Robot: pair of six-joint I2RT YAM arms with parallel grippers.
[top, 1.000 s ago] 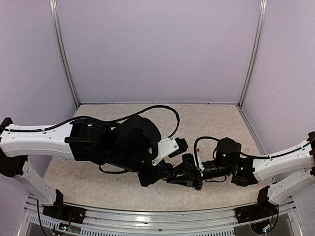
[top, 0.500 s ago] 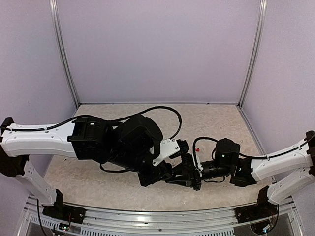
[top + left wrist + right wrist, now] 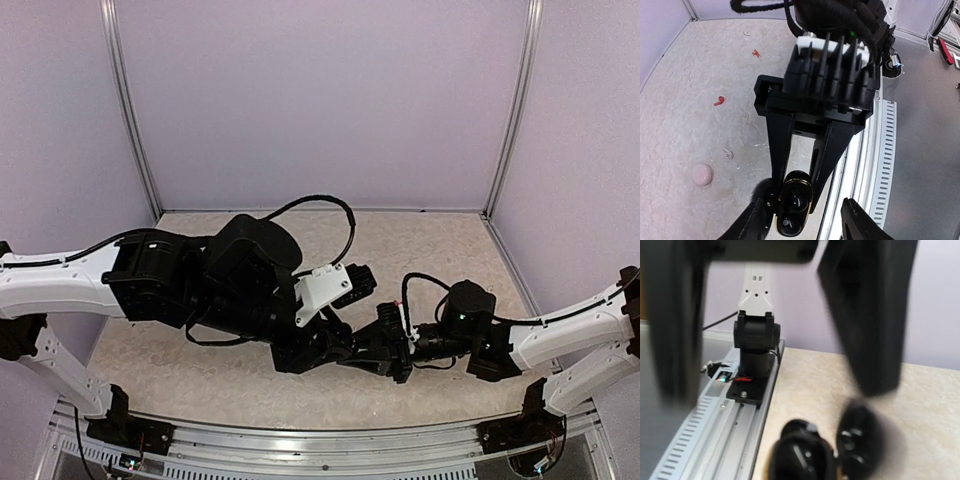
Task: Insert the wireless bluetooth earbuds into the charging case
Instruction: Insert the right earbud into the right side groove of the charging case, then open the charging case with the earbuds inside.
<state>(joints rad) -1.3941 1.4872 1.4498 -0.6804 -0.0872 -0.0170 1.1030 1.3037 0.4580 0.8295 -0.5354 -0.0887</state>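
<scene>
One glossy black oval case [image 3: 791, 212], gold-rimmed, clamped in R claw [image 3: 795, 189]; L claw [image 3: 806, 206] fingers apart.

Robot test cell, laboratory type. Evidence: plain lilac panels [image 3: 320, 100] on three sides, aluminium corner posts [image 3: 128, 110], a speckled table top [image 3: 440, 240], and a slotted metal rail [image 3: 300, 445] carrying bolted arm bases [image 3: 122, 430].

The surface [image 3: 685, 115] is pale, speckled and matt, with a faintly grainy look. The charging case [image 3: 792, 210] is glossy black plastic with a shiny gold-toned rim. The right claw [image 3: 795, 189] is matt black plastic. The slotted rail [image 3: 875, 155] looks like dull grey metal. The red earbud [image 3: 719, 100] looks like smooth plastic.
</scene>
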